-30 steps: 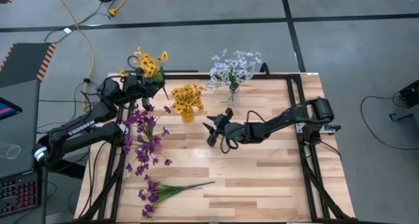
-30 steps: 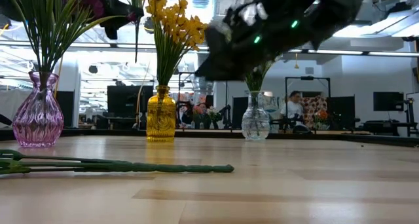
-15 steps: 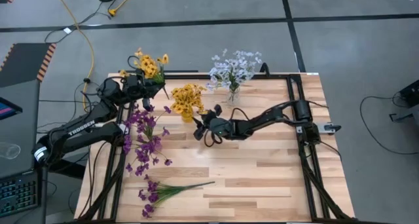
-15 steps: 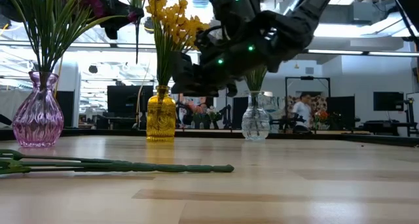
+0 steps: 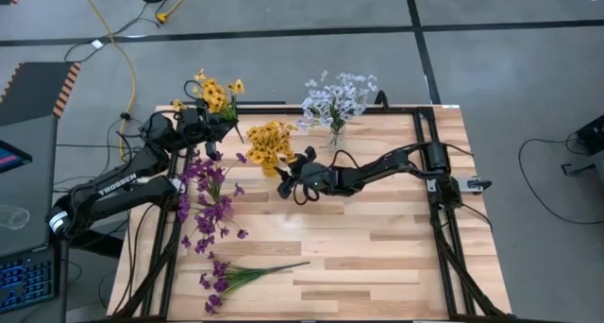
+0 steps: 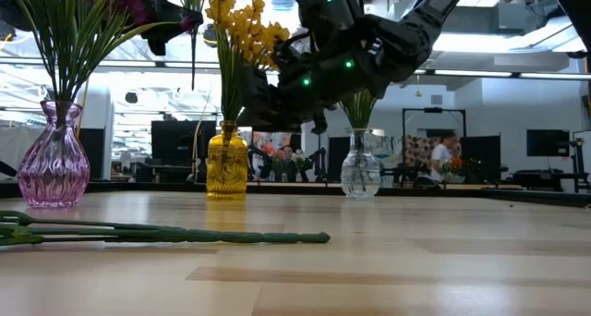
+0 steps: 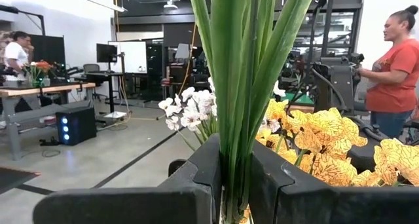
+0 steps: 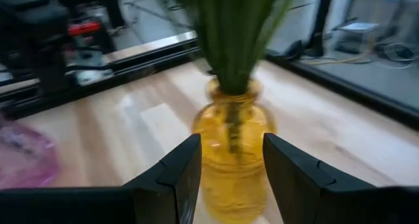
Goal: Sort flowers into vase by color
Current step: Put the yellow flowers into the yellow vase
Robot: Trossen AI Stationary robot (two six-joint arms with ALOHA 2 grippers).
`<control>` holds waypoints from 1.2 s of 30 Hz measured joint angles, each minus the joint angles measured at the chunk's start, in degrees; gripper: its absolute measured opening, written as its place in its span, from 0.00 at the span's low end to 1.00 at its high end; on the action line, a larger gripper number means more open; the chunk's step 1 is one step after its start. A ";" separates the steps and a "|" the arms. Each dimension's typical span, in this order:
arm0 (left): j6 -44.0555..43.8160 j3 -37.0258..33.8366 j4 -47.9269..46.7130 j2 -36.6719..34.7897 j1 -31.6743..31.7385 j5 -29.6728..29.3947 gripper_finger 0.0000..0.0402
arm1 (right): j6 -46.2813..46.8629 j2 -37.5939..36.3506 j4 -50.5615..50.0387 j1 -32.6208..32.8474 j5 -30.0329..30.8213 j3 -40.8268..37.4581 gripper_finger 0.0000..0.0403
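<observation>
A wooden desk (image 5: 377, 247) framed in dark rails stands on a grey floor, with a busy workshop beyond it, and the yellow vase (image 6: 227, 162) near its far edge serves as the landmark here. The right hand (image 8: 226, 168) hangs just in front of that vase with its fingers apart and nothing between them, the amber glass filling the gap in its wrist view, so the step looks like steadying or bracing the vase. The left hand (image 7: 236, 185) is off to the vase's left, over the desk's far left part, clamped on a bunch of yellow flowers (image 5: 215, 92) by their green stems (image 7: 239, 86). Other yellow blossoms (image 5: 271, 142) already stand in the yellow vase; a purple vase (image 6: 55, 164) of purple flowers (image 5: 208, 195) sits to its left, a clear vase (image 6: 360, 166) of white flowers (image 5: 337, 98) to its right, and a loose purple spray (image 5: 236, 276) lies on the desk well in front of it. The next move probably calls for the right hand to close gently on the vase while the left carries its bunch over and feeds the stems down the narrow neck. Whether the right fingers touch the glass is not clear, and the stem ends of the held bunch show below the left hand
</observation>
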 joint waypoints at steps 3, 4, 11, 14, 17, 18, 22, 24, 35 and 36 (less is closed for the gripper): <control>0.00 0.02 0.00 0.00 0.00 -0.02 0.09 | -0.01 -0.01 0.02 -0.43 -3.97 0.00 0.47; 0.00 0.02 -0.03 0.00 0.00 0.00 0.09 | -0.02 0.00 0.01 -0.50 -4.60 0.00 0.48; -0.04 0.02 -0.26 0.00 0.00 0.00 0.09 | -0.02 -0.02 0.03 -1.53 -5.63 0.00 0.62; -0.04 0.02 -0.26 0.00 0.00 0.00 0.09 | -0.04 -0.02 0.05 -1.85 -5.61 0.00 0.67; -0.07 0.02 -0.26 0.00 0.00 0.01 0.09 | -0.33 -0.02 0.07 -2.02 -5.61 0.00 0.67; -0.07 0.02 -0.26 0.00 0.00 0.00 0.09 | -0.99 -0.02 0.23 -2.23 -5.61 0.00 0.67; -0.09 0.03 -0.24 0.00 0.00 0.00 0.09 | -2.12 0.08 1.33 -2.71 -5.62 0.01 0.67; -0.11 0.04 -0.26 0.00 0.00 0.00 0.09 | -2.17 0.20 1.69 -2.99 -5.63 0.09 0.67; -0.04 0.07 -0.26 0.00 0.00 0.02 0.09 | -3.06 0.31 3.57 -4.19 -5.61 0.09 0.67; -0.04 0.07 -0.26 0.00 0.00 0.02 0.09 | -4.33 0.33 3.70 -4.14 -5.61 0.09 0.67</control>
